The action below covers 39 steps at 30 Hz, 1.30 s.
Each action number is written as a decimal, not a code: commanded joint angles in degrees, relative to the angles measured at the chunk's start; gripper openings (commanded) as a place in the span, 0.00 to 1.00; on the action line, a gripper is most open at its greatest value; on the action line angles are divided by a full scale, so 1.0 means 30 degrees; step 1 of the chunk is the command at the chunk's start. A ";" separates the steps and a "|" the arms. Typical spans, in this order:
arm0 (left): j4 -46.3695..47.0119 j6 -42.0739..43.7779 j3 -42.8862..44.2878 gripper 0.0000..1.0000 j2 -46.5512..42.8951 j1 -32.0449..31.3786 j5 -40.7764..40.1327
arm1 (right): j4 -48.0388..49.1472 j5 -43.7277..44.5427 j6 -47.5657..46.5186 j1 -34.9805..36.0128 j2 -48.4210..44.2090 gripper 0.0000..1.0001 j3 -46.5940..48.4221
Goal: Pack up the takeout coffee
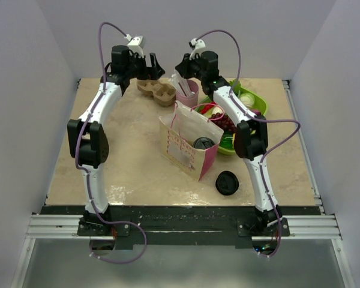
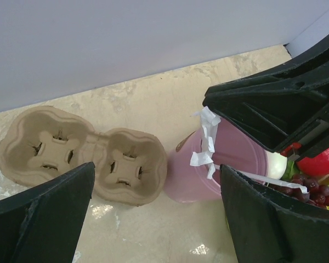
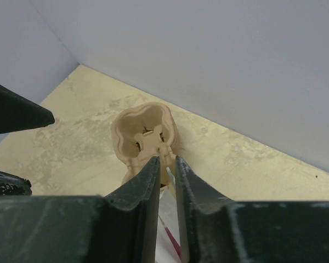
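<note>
The takeout coffee [image 1: 203, 143] appears to stand inside the pink bag [image 1: 186, 141] in the middle of the worktop [image 1: 114, 168]. Its black lid faces up through the bag's mouth (so its long axis looks upright). A loose black lid [image 1: 227, 183] lies apart, nearer the bases. Both hands are at the far edge, so the coffee lies back toward the bases, nearer the right arm. The left hand [image 2: 156, 216] is spread wide and empty above the cardboard cup carrier [image 2: 82, 153]. The right hand [image 3: 165, 160] shows only a slit between its fingers, over the pink cup [image 2: 225, 164] with white paper strips [image 2: 208, 137]. I cannot tell whether it pinches one. Only the top view shows the bag and coffee; only the right wrist view shows that slit.
</note>
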 commanded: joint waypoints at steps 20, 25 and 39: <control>0.0385 0.0475 -0.1347 1.00 -0.2718 0.0243 0.0609 | 0.1876 0.1168 -0.0705 0.0322 -0.5164 0.00 -0.1905; 0.0560 0.0211 -0.2313 1.00 -0.3510 0.0272 0.0580 | 0.1643 0.1257 -0.0647 0.0351 -0.7567 0.00 -0.2844; 0.0854 -0.0375 -0.4774 1.00 -0.5620 0.0243 0.0375 | 0.0822 0.0762 -0.0852 0.0380 -1.3426 0.00 -0.4896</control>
